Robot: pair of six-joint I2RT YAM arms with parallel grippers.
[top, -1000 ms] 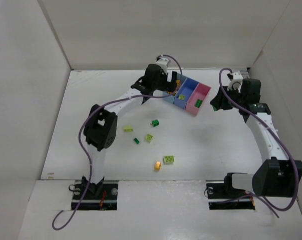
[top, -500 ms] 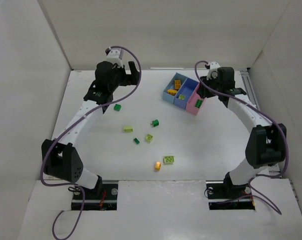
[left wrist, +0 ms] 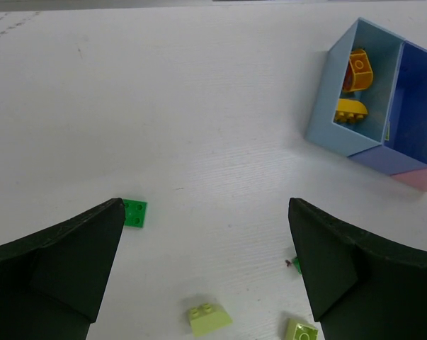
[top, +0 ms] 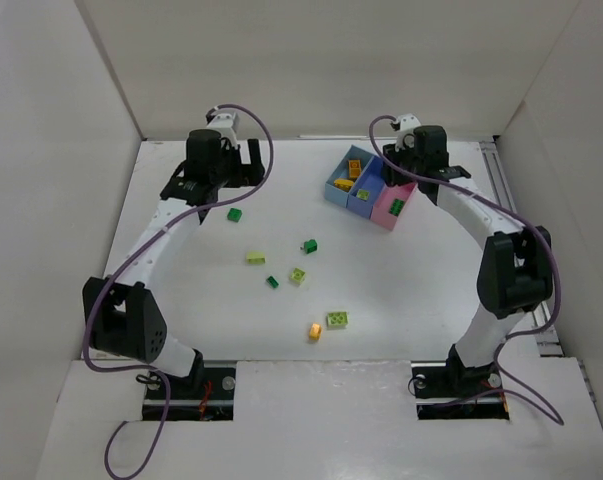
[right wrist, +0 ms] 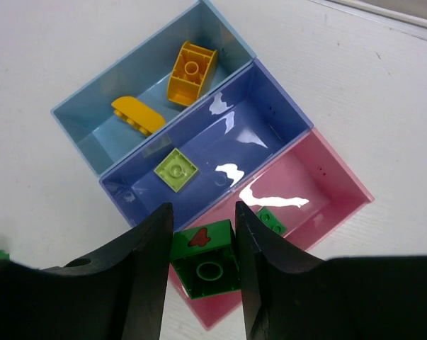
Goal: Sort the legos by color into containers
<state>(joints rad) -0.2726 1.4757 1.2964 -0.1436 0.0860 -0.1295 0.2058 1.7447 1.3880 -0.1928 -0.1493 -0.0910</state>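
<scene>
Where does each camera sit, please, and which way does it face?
Top external: above, behind the bases, looking down on the table; left arm and right arm show.
Left wrist: on its arm, facing the table; open left gripper shows.
Right wrist: on its arm, above the bins; right gripper shut on a green brick.
All show the light blue bin.

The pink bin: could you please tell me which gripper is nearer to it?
Right. The right gripper, shut on a dark green lego, hangs just above the pink bin at its end; the left gripper stands open far across the table, by a loose green lego.
</scene>
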